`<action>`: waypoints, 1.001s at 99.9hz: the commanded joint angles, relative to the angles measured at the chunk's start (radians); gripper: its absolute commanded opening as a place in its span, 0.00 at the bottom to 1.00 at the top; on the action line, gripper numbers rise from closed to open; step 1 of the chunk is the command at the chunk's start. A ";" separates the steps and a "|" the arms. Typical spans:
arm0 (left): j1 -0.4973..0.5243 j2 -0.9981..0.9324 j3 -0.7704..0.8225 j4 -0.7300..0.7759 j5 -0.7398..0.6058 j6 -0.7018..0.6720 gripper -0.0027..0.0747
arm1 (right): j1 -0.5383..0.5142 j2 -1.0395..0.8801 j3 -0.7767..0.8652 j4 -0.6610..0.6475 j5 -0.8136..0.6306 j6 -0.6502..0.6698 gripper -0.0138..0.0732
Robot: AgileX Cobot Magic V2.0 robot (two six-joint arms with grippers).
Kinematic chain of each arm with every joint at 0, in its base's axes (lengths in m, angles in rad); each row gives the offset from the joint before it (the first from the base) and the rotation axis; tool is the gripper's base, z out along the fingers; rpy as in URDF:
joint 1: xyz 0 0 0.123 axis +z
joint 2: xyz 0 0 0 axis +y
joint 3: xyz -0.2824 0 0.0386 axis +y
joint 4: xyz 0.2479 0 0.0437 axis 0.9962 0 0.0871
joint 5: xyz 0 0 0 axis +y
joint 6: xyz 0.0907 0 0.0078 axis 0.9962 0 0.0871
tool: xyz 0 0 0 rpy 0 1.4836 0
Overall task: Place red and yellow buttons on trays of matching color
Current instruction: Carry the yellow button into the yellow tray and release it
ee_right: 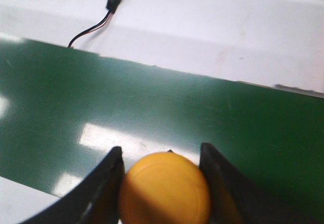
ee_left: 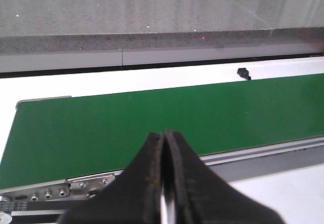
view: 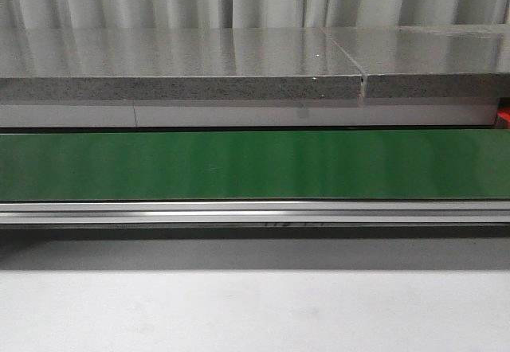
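a long green conveyor belt (view: 255,165) runs left to right below a grey stone shelf (view: 175,65). the right gripper (ee_right: 162,183) grasps a yellow button (ee_right: 164,188) above the belt; a loose pinch could drop it. the left gripper (ee_left: 164,183) is clenched, empty. only the right wrist view shows the button; no trays are visible.
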 commanded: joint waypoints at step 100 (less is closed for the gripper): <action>-0.005 0.007 -0.026 -0.025 -0.070 -0.007 0.01 | -0.732 0.052 -0.066 -0.012 -0.018 0.132 0.33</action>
